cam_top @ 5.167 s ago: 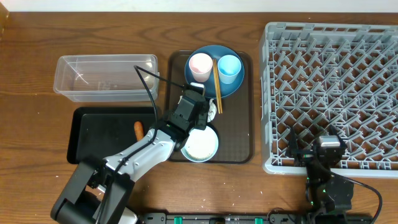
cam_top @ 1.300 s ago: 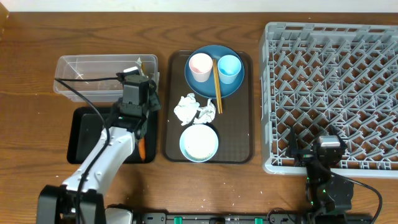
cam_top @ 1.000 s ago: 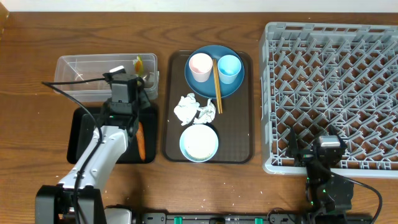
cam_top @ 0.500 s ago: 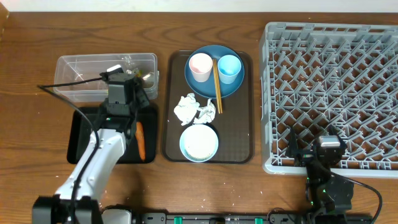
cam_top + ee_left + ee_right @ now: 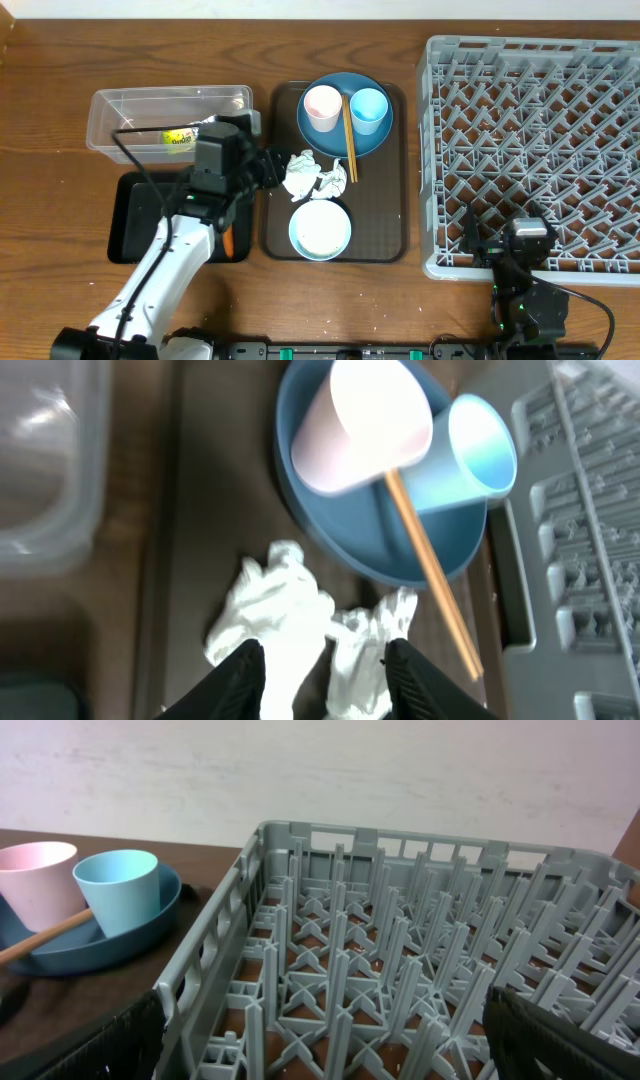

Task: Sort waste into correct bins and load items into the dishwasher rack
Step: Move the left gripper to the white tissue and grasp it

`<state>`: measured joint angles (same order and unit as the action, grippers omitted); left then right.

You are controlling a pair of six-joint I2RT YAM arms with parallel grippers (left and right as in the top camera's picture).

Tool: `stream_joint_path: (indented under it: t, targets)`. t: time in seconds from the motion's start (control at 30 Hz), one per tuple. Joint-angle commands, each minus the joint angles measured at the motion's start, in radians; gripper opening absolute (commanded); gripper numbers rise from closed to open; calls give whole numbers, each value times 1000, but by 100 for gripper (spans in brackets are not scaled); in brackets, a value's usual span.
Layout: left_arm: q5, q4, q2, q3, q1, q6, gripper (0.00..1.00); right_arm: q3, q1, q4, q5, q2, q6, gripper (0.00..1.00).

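Observation:
My left gripper [image 5: 272,170] is open at the left edge of the brown tray, pointing at a crumpled white paper wrapper [image 5: 315,178]. In the left wrist view the wrapper [image 5: 290,625] lies below and between the spread fingers [image 5: 245,680], not gripped. A yellow-and-white wrapper piece [image 5: 180,138] lies in the clear tub [image 5: 120,105]. An orange carrot piece [image 5: 228,240] rests on the black tray [image 5: 135,215], partly under my arm. My right gripper [image 5: 505,228] is wide open and empty at the front edge of the grey rack [image 5: 535,130].
The brown serving tray [image 5: 385,200] holds a dark-blue plate [image 5: 335,140] with a pink cup [image 5: 322,105], a light-blue cup [image 5: 369,108] and chopsticks [image 5: 350,140], plus a light-blue bowl [image 5: 320,230]. The right wrist view shows the rack [image 5: 400,950] and cups [image 5: 120,890].
My left gripper opened over the clear tub and left the yellow-and-white wrapper piece in it. It then swung right to the crumpled paper. The right arm has not moved.

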<state>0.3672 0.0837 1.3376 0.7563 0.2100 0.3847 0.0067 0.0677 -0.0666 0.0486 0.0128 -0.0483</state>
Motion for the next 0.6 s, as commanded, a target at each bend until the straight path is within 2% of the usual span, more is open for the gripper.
stream_joint_path:
  t: [0.0, 0.13, 0.47, 0.57]
  targets:
    - [-51, 38, 23, 13, 38, -6, 47, -2, 18, -4, 3, -2, -2, 99]
    - [-129, 47, 56, 10, 87, -6, 54, -2, 18, -4, 3, -2, -2, 99]
    - [-172, -72, 218, 10, 166, -35, 54, -2, 18, -4, 3, -2, -2, 99]
    - [-235, -93, 257, 10, 167, -35, 63, -2, 18, -4, 3, -2, -2, 99]
